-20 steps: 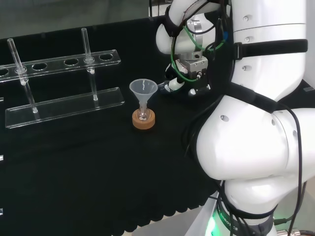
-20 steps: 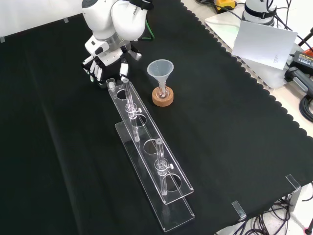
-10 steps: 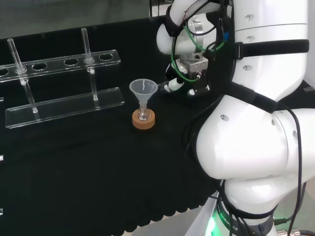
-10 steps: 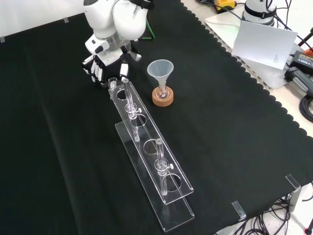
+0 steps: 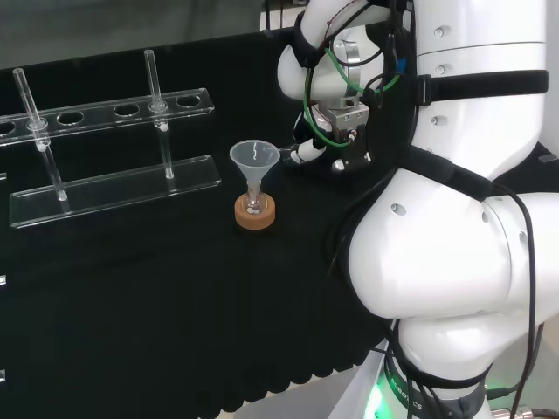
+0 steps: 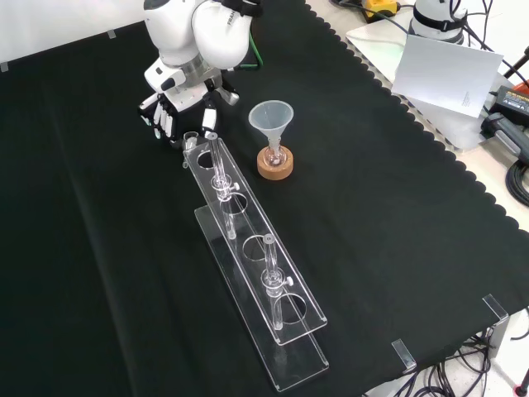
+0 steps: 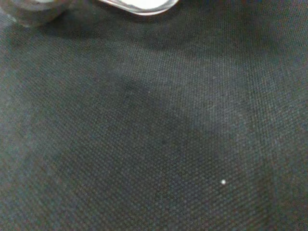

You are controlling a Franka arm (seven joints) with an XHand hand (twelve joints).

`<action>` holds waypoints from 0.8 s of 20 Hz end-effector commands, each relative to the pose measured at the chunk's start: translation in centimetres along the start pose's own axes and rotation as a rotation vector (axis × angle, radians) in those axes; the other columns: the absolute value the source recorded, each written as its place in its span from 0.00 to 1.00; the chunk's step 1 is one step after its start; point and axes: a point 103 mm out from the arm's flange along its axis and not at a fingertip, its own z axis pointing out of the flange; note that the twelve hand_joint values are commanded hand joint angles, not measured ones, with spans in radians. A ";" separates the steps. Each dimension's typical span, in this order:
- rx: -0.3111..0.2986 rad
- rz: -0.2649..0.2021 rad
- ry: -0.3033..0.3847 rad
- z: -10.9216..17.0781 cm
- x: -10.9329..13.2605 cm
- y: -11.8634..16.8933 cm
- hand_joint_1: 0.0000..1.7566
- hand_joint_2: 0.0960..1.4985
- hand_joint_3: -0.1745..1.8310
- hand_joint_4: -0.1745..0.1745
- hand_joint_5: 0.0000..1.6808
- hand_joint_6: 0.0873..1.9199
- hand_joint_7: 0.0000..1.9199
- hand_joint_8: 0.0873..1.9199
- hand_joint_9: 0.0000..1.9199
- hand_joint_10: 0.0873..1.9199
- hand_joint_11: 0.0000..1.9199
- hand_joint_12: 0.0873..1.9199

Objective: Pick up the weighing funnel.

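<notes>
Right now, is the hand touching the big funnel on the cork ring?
Apart. In the front view a strip of black cloth lies between the hand and the funnel, which stands on its cork ring.

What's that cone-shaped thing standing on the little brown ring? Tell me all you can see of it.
It is a funnel of whitish, see-through material: a wide cone with a round rim, mouth up, narrowing to a thin stem. It stands upright and looks empty. Its stem goes down into a small clear flask on a round cork ring on the black cloth. Nothing else touches it. In the front view, the clear tube rack and the hand lie apart to its left.
</notes>
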 end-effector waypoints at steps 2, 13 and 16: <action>-0.014 -0.002 0.008 -0.1 0.2 0.1 0.44 0.46 0.24 1.00 0.68 0.26 0.66 0.23 0.46 0.12 0.06 0.76; -0.036 0.007 0.006 -0.8 0.0 -0.2 0.58 0.51 0.27 1.00 0.71 0.32 0.71 0.20 0.49 0.10 0.07 0.76; -0.044 0.014 0.005 -1.0 -0.3 -0.4 0.61 0.53 0.26 1.00 0.71 0.33 0.72 0.20 0.50 0.10 0.07 0.76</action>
